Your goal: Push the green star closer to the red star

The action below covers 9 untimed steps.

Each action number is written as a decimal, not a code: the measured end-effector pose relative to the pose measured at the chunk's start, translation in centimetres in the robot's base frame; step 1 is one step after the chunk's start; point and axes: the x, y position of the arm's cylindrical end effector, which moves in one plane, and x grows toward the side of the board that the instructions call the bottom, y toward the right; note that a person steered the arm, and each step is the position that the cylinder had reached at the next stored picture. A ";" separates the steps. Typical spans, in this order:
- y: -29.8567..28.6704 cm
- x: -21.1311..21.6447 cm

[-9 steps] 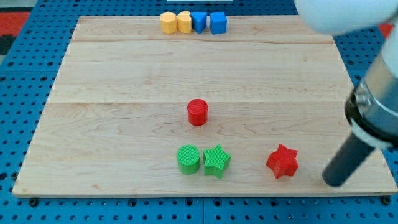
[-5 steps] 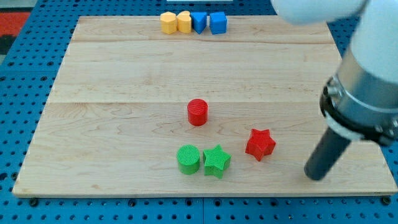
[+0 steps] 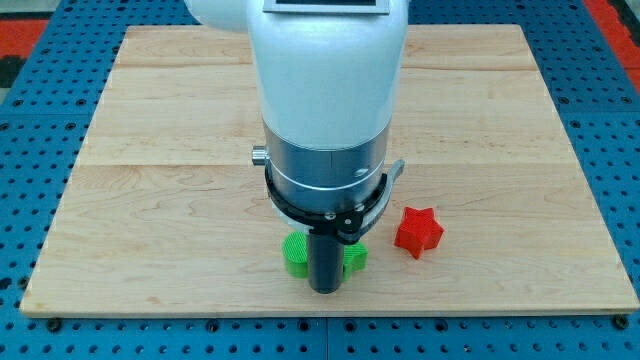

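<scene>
My tip [image 3: 324,289] rests on the worktop [image 3: 150,200] near the view's bottom, between the green cylinder [image 3: 295,254] on its left and the green star [image 3: 353,259] on its right, both partly hidden by the rod. There is no pincer. The red star [image 3: 417,231] lies apart to the view's right.

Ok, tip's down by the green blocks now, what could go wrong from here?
My tip sits between the green cylinder and the green star, both partly hidden by the rod, so contact is hard to judge. A push could drag the cylinder along. The red star lies up-right, so a straight rightward push may pass below it.
</scene>
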 end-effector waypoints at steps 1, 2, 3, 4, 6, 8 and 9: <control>0.0 0.0; 0.8 0.0; 2.9 0.0; 5.4 0.0; 1.5 0.2; -2.1 -0.1; -2.1 -1.3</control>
